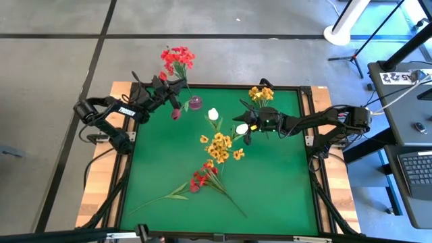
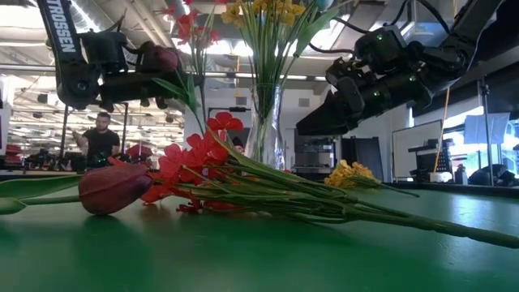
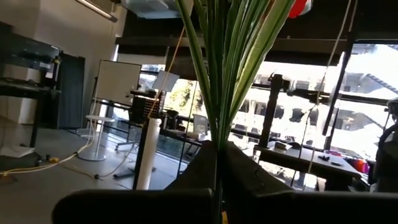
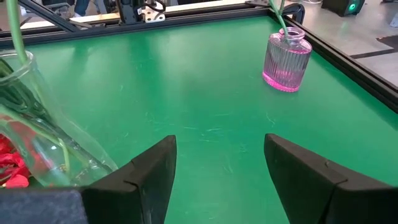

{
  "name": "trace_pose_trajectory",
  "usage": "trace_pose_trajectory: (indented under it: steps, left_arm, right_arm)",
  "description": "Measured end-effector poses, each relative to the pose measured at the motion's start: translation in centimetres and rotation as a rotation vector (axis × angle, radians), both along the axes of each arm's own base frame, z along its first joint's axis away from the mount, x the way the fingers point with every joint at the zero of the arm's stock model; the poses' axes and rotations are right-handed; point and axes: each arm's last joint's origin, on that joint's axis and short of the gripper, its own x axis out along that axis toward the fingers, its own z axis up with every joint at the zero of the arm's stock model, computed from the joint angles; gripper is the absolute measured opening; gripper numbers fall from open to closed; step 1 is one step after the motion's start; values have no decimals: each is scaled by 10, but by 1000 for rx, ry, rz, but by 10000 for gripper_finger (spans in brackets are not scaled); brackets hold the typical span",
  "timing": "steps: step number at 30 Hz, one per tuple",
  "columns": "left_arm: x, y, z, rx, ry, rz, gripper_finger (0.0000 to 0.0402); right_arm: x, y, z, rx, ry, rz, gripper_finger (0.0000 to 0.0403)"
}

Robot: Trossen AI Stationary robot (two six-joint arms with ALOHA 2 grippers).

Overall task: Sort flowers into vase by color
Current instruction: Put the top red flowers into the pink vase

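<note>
Red flowers point(image 1: 177, 57): cluster at worktop's far left edge, green stems running down into left pincer point(image 1: 177, 86), fingers clamped on stem bundle; stems fill left wrist view.
Pink vase point(image 1: 196, 102): ribbed glass, just beside left pincer, one stem in neck.
Clear vase point(image 2: 265, 122): holds yellow flowers point(image 1: 261, 93), mid-worktop.
Right pincer point(image 4: 221, 162): wide open, empty, above green worktop point(image 1: 270, 182).
Loose sprays: red point(image 1: 201, 179), mid-worktop.
Arm lettering: "TROSSEN".

Green stems point(image 3: 217, 74) upright between dark jaws, whiteboard point(image 3: 117, 81) beyond.
</note>
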Motion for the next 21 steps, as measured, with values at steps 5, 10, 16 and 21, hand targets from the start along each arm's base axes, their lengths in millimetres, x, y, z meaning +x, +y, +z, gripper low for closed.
trace_pose_trajectory:
  steps: [5,10,16,21]
  left_arm:
    - [0,1,0,4,7,22,1]
    - [5,6,1,-11,38,23,1]
    - [12,11,3,-9,89,5,1]
    - [13,12,-1,-24,136,12,1]
  right_arm:
    - [0,0,1,-3,-9,0,241]
    - [0,0,1,-5,-15,0,241]
    - [0,0,1,-4,-14,-1,241]
    - [0,0,1,-4,-14,-1,241]
